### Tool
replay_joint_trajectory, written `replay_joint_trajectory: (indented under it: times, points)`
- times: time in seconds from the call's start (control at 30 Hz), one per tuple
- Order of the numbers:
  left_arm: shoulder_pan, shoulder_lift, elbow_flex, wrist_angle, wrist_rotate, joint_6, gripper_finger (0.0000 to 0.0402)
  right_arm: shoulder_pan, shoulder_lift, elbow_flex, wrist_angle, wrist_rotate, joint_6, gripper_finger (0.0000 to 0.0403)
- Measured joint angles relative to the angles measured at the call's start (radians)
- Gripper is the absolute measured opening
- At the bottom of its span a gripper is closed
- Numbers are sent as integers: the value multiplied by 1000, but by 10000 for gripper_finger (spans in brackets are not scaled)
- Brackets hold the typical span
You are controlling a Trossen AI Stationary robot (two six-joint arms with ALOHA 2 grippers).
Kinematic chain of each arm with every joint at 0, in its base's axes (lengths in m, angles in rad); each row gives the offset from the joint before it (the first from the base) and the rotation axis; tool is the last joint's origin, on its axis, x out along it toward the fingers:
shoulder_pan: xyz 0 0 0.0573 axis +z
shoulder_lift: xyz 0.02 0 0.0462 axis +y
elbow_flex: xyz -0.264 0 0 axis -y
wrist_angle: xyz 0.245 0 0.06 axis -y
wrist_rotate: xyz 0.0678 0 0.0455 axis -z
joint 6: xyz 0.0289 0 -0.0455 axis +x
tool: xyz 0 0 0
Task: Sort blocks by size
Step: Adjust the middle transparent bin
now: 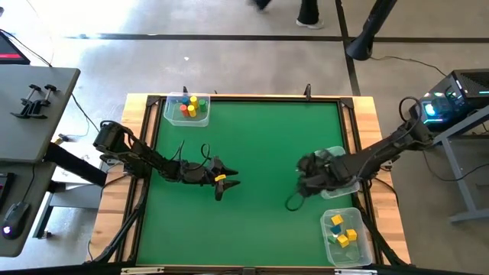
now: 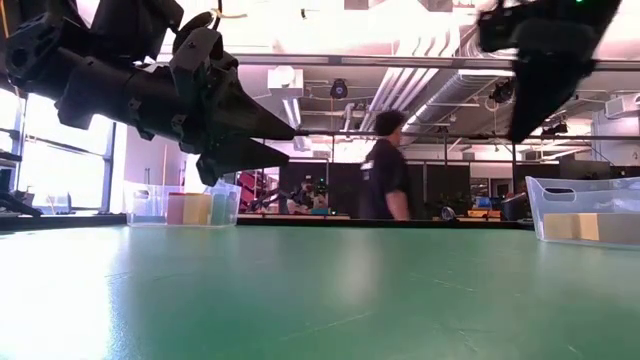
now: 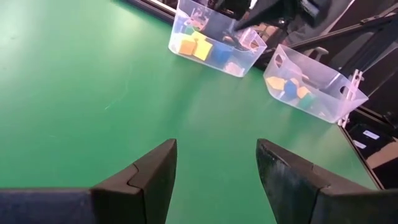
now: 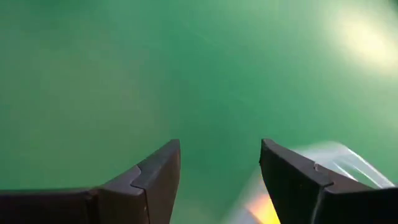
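Right claw (image 1: 309, 177) gapes, empty, beside a clear tub (image 1: 336, 156).

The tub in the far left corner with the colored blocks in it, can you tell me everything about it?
The tub is a small see-through plastic box with an open top, sitting flat on the green mat in the far left corner, against the table's wooden edge. Inside lie a few blocks: yellow, red or orange, and one green. No gripper touches it. It stands upright, not tipped.

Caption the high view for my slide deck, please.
Both open grippers, left and right, hover over a green table with three tubs of blocks.
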State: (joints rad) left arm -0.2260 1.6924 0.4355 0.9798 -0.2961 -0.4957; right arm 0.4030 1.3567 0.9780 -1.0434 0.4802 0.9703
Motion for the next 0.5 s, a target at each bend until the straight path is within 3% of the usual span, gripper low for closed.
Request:
replay_joint_trajectory:
  times: [0.17,0.5]
  points:
    - [0,0,0,0,-2,0,207,-110,24,-81,267,-74,-213,211]
    - [-11,0,0,-13,-13,1,207,-278,57,-154,187,-56,-222,204]
